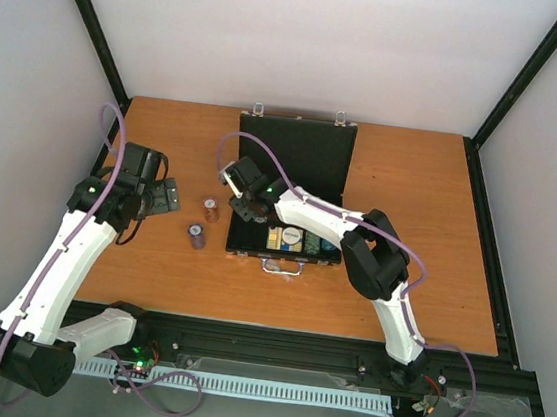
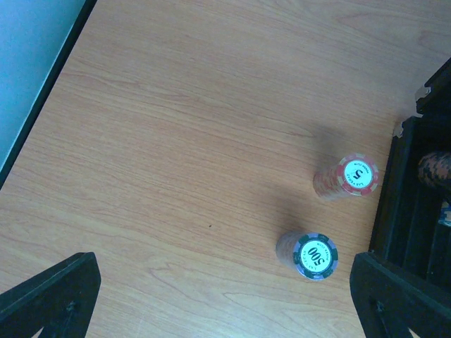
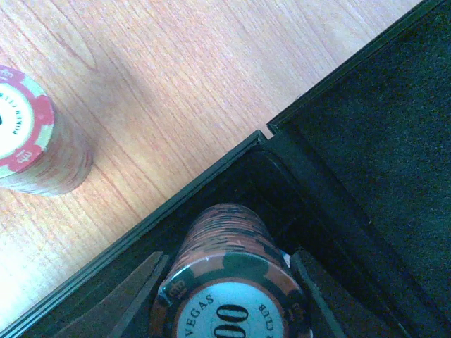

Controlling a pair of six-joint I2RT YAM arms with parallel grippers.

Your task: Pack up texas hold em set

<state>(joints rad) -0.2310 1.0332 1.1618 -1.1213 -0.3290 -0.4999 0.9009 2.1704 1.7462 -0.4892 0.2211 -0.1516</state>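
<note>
The right end effector (image 1: 246, 208) grips a brown chip stack (image 3: 225, 246) over the left slot of the open case (image 1: 295, 155), toward the far edge of the tabletop (image 1: 411, 284): lower it straight, seat it flat, then release, while the left end effector (image 1: 164, 196) gapes empty.

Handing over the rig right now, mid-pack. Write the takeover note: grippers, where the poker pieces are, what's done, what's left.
Left gripper: open, empty, above the table left of the loose stacks.
Right gripper: shut on a brown-and-black chip stack at the left hinge-side corner of the open case.
Done: card decks sit in the case.
Left: seat the held stack, pack the red 5 stack and dark 500 stack, both upright on the table beside the case, then close it.
</note>
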